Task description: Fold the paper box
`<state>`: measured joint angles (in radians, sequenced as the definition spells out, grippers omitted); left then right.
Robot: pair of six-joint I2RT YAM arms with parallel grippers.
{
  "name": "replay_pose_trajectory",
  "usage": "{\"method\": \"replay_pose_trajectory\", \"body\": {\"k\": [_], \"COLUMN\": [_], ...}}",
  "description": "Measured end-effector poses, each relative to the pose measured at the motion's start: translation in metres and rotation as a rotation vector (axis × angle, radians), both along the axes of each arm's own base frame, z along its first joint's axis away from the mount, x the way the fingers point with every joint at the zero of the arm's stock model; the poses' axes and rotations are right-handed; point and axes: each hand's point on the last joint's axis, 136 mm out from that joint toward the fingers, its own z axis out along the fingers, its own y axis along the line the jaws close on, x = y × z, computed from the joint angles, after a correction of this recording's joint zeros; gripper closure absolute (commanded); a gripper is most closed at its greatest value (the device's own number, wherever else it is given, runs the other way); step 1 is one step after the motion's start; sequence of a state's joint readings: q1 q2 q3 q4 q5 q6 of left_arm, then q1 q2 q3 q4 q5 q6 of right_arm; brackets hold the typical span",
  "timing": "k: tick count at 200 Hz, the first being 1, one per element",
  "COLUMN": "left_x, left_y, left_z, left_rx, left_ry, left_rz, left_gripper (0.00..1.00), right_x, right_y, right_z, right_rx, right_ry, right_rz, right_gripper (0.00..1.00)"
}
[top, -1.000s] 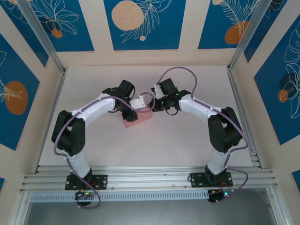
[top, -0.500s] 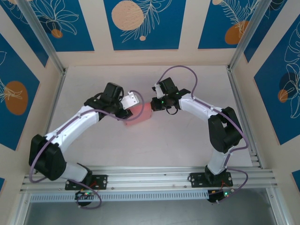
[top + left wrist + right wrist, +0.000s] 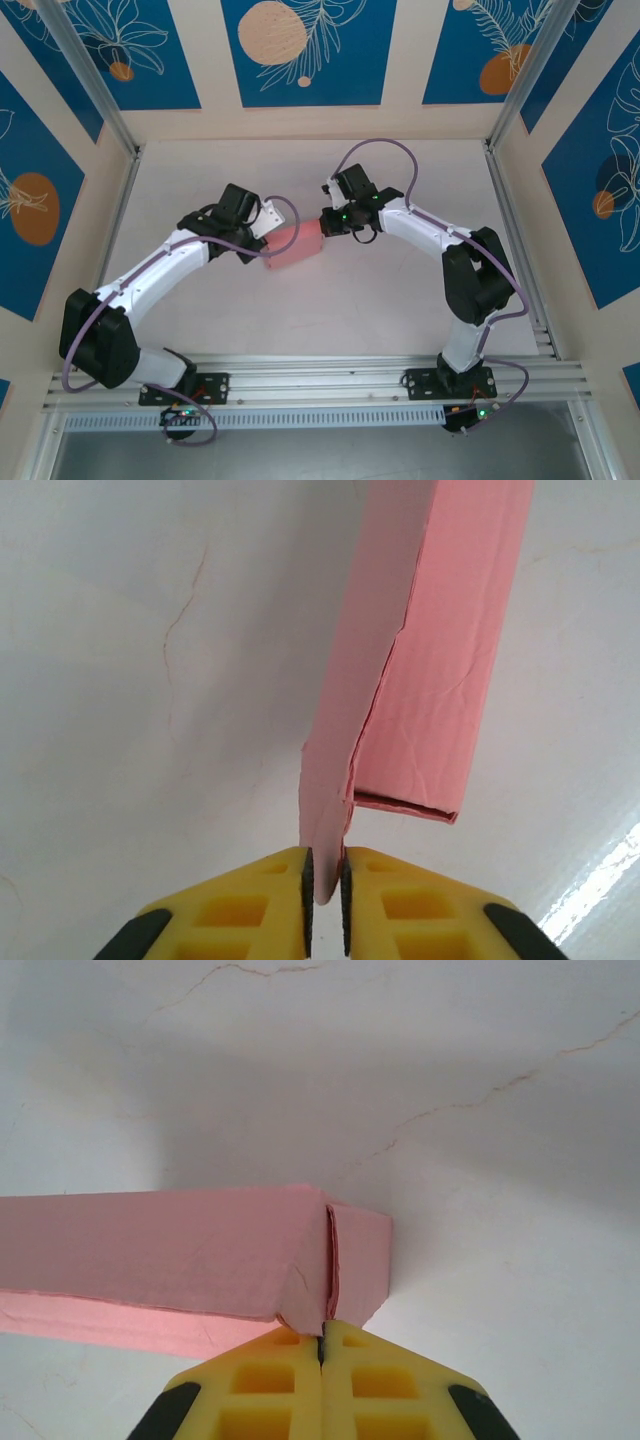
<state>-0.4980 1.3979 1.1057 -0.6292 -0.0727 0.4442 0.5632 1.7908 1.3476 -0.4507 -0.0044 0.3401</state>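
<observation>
Top external: box (image 3: 295, 245) blurred, ends hidden behind left gripper (image 3: 323, 902) and right gripper (image 3: 322, 1345), the right clenched on its edge, the left still part open around a flap. Pink, creased, side seam gaping.

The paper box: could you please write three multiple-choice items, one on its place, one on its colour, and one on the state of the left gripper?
1. Where is the paper box?
A. between the left gripper and the right gripper
B. far to the left of both
C. far to the right of both

2. What colour is it?
A. blue
B. white
C. pink

3. What is the left gripper's state?
A. wide open
B. part open around a flap of the box
C. shut on nothing

Answers:
1 A, the top view shows a gripper at each end.
2 C, it is pink in every view.
3 B, the left wrist view shows the yellow fingers on either side of thin card.
</observation>
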Motion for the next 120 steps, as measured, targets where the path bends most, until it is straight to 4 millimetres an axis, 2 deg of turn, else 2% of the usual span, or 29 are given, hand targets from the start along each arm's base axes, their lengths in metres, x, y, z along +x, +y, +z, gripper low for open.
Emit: {"method": "replay_pose_trajectory", "body": {"k": [15, 33, 48, 95, 120], "left_x": [0.0, -0.001, -0.002, -0.008, -0.006], "left_y": [0.001, 0.0, 0.0, 0.004, 0.002], "left_z": [-0.001, -0.006, -0.01, -0.025, -0.021], "left_rx": [-0.005, -0.01, -0.012, 0.01, -0.017], "left_ry": [0.01, 0.039, 0.064, 0.136, 0.154], "left_rz": [0.015, 0.022, 0.036, 0.079, 0.128], "left_gripper": [0.83, 0.77, 0.76, 0.95, 0.97], "right_x": [0.0, 0.0, -0.001, -0.002, -0.002], "right_y": [0.0, 0.0, 0.0, 0.001, 0.002], "right_z": [0.0, 0.0, 0.0, 0.0, 0.001], "right_rx": [-0.002, -0.003, -0.004, -0.004, -0.006], "right_ry": [0.0, 0.002, 0.003, 0.003, 0.0], "right_rz": [0.0, 0.0, 0.001, 0.004, 0.005], "right_gripper": [1.0, 1.0, 1.0, 1.0, 1.0]}}
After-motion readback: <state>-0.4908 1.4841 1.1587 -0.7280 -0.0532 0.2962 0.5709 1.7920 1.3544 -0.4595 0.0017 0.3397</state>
